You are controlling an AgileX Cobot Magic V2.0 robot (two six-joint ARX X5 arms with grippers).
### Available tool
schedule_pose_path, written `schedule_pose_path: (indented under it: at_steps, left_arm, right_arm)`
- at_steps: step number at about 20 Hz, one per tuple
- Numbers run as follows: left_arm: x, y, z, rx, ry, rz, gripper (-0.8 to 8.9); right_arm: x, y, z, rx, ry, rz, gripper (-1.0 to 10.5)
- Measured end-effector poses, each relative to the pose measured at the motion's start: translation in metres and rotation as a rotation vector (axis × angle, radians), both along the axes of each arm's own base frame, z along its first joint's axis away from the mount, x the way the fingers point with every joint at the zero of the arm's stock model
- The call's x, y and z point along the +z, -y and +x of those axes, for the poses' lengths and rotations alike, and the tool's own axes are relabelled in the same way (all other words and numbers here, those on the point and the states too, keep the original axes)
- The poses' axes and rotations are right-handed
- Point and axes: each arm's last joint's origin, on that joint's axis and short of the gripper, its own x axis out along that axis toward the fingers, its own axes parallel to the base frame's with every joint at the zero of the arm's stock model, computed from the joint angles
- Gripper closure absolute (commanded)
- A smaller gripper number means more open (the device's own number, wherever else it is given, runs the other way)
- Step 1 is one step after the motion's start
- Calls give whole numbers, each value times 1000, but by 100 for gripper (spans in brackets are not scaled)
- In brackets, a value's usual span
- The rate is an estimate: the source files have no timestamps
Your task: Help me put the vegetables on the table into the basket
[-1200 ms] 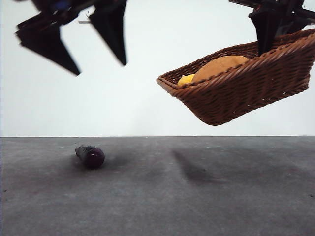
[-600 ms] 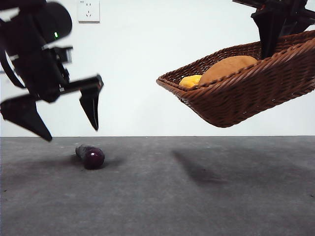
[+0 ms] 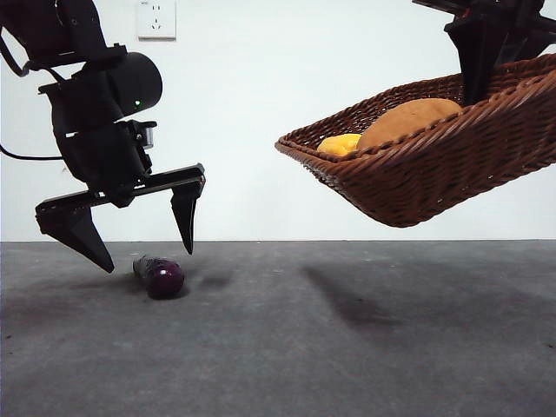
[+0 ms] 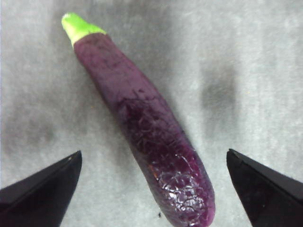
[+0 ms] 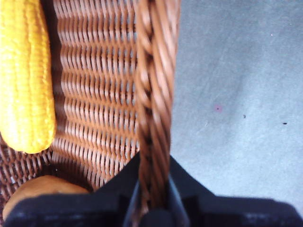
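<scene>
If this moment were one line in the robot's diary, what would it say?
left gripper: open above eggplant on table | right gripper: holds basket aloft, tilted | inside: corn, potato

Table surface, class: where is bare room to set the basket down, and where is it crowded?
Bare table spans everything beside the eggplant, including beneath the lifted basket held by the right gripper. It is crowded only around the eggplant, under the open left gripper.

Legible text, labels, brands, numbers, signs: none found in any view. The wall socket (image 3: 156, 19), at 11 o'clock in the front view, has a plain white face with slots only and no lettering that can be read. The green light (image 3: 136, 102) on the arm housing at 10 o'clock carries no characters.
</scene>
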Motion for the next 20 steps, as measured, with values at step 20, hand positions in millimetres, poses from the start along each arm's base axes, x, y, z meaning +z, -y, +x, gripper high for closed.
schedule_pose_path:
  at_steps: [20]
  left_arm:
    - [-16, 2, 0, 8, -98, -15, 409]
  right_arm:
    - [-1, 1, -4, 11, -38, -14, 962]
